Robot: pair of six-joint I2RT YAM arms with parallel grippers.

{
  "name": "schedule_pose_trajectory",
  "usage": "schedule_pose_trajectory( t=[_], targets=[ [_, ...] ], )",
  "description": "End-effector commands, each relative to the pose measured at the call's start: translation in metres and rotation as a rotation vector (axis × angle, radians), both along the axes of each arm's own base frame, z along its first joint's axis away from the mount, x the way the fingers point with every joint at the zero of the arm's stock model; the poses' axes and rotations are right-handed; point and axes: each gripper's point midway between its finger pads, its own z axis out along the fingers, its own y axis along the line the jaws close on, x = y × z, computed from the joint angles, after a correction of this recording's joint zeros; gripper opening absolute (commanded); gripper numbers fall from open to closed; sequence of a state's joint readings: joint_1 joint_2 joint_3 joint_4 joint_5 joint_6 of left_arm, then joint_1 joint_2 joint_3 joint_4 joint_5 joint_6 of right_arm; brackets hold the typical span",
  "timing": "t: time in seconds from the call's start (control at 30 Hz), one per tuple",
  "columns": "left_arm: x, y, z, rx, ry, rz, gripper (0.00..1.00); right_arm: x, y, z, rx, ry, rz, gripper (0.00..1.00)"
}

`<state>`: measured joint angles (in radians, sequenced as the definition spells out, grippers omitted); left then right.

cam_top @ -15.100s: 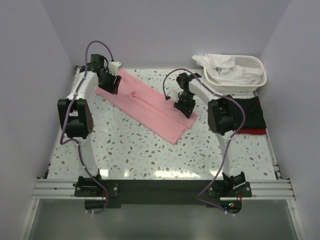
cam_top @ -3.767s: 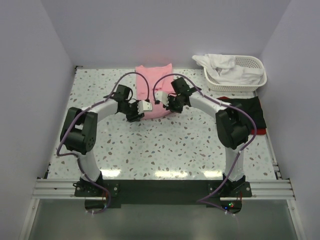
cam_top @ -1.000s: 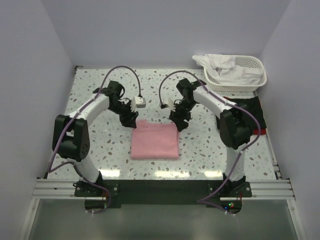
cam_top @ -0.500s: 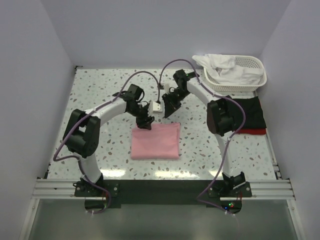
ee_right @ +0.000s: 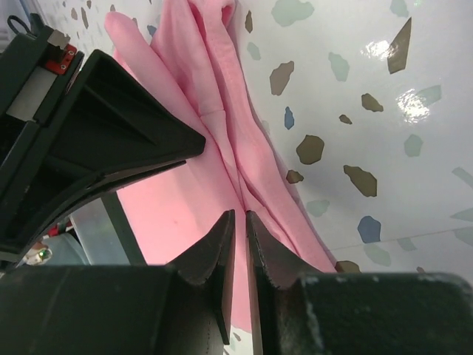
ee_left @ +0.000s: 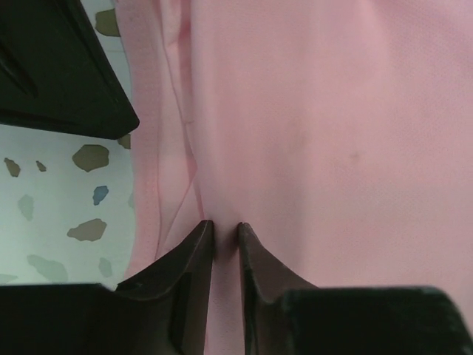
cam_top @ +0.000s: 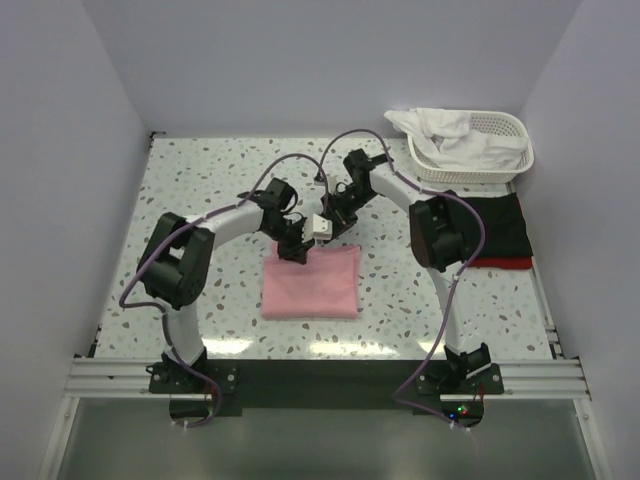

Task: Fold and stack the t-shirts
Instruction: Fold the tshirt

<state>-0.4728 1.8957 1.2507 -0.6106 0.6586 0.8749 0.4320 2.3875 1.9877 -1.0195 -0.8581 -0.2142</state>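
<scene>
The light pink t-shirt (cam_top: 310,285) lay folded into a neat rectangle near the middle of the table (cam_top: 200,200), its far edge under both tools. The left gripper (cam_top: 297,250) and right gripper (cam_top: 322,232) met close together at that edge. In the left wrist view the left gripper (ee_left: 225,231) had its fingers drawn almost together on a thin crease of pink cloth. In the right wrist view the right gripper (ee_right: 238,216) was likewise nearly closed on the layered folds. Speckled tabletop lay open to the left, front and right of the shirt. At the right edge a black t-shirt (cam_top: 497,222) sat on a red t-shirt (cam_top: 500,263), well apart from the pink one. Behind them a white t-shirt (cam_top: 440,130) spilled from the basket (cam_top: 500,160). Pale walls (cam_top: 300,60) closed in three sides
</scene>
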Motion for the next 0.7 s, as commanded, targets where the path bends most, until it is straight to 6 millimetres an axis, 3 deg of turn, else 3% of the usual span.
schedule_pose_trajectory(
  t=[0.0,0.23,0.47,0.67],
  targets=[
    [-0.014,-0.002,0.000,-0.017,0.005,-0.042,0.23,-0.004,0.006,0.006,0.039,0.007,0.006,0.15],
    [-0.030,-0.004,-0.003,-0.009,0.032,-0.058,0.18,-0.018,0.003,0.001,0.030,0.018,0.041,0.15],
    [-0.043,-0.009,0.011,-0.019,-0.058,-0.104,0.00,-0.027,0.012,0.014,0.059,-0.012,0.106,0.15],
    [-0.039,-0.013,0.025,-0.012,-0.158,-0.091,0.00,-0.050,0.025,0.017,0.074,-0.008,0.186,0.15]
  ],
)
